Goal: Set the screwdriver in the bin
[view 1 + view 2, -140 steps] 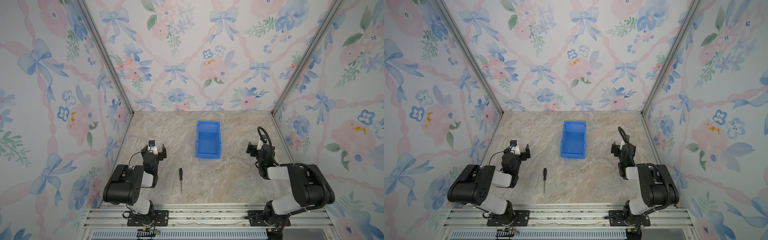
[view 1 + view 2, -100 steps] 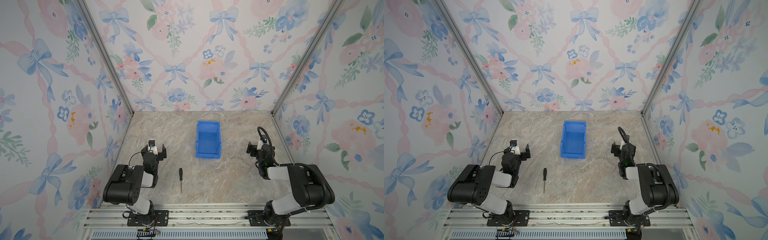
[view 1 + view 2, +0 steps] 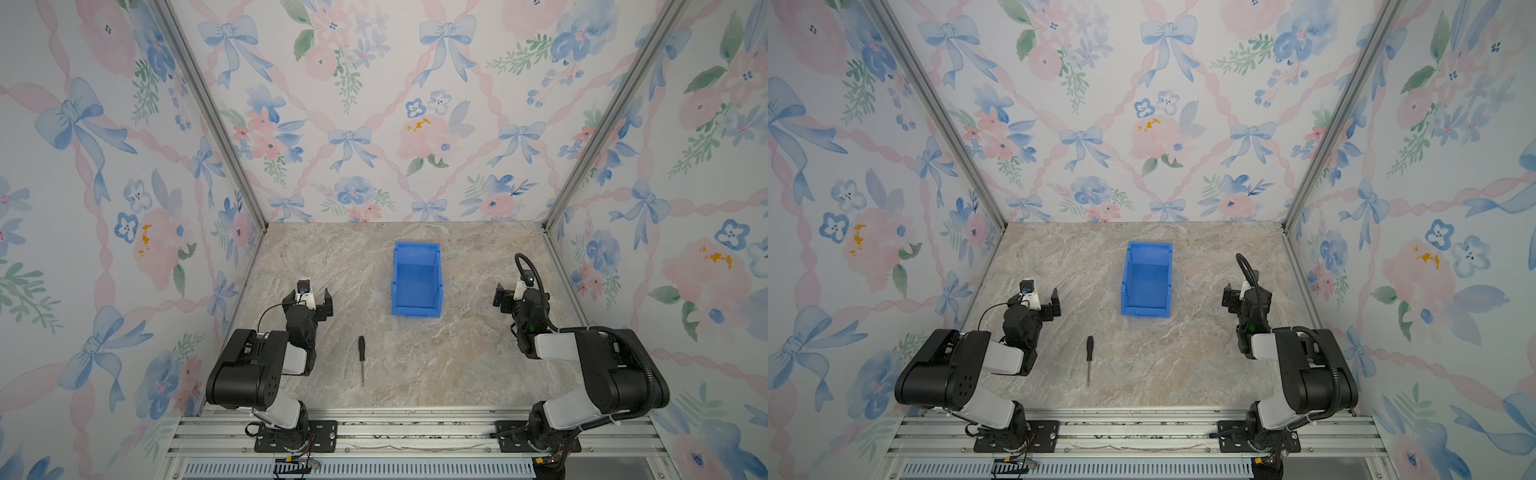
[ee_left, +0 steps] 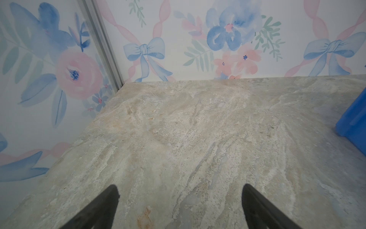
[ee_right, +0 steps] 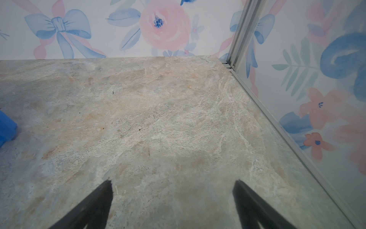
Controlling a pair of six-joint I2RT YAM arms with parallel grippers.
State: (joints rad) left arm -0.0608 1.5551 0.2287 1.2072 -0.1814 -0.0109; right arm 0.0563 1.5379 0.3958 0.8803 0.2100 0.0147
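Marble-patterned table [image 3: 457, 353], with floral-papered walls [image 3: 374, 124] on three sides and a metal rail [image 3: 415, 419] along the near edge.

Screwdriver [image 3: 362, 359] [image 3: 1089, 359]: lies flat on the table, near-left of centre. Black handle points far and the thin shaft points near, so it runs roughly near to far. It is out on the open table, touching neither arm, just right of the left arm's folded links.

Bin [image 3: 417, 309] [image 3: 1146, 309]: blue, upright, about mid-table and to the far right of the screwdriver, well apart from it. Low front lip faces near. One blue corner shows at the edge of the left wrist view [image 4: 354, 119], and another at the edge of the right wrist view [image 5: 6, 126].

Left gripper [image 3: 309, 296] [image 3: 1037, 296]: on the left side, far-left of the screwdriver and left of the bin. It points toward the far wall. In the left wrist view [image 4: 179, 188] the two dark fingers [image 4: 107, 204] stand spread wide over bare table. Released, gripping nothing.

Right gripper [image 3: 505, 297] [image 3: 1229, 297]: on the right side, right of the bin and well apart from it, at about the same depth as the left one. In the right wrist view [image 5: 172, 182] the fingers [image 5: 99, 200] are also parted, with only table surface between them. Released, gripping nothing.

Both arms sit folded low over their bases on the rail.
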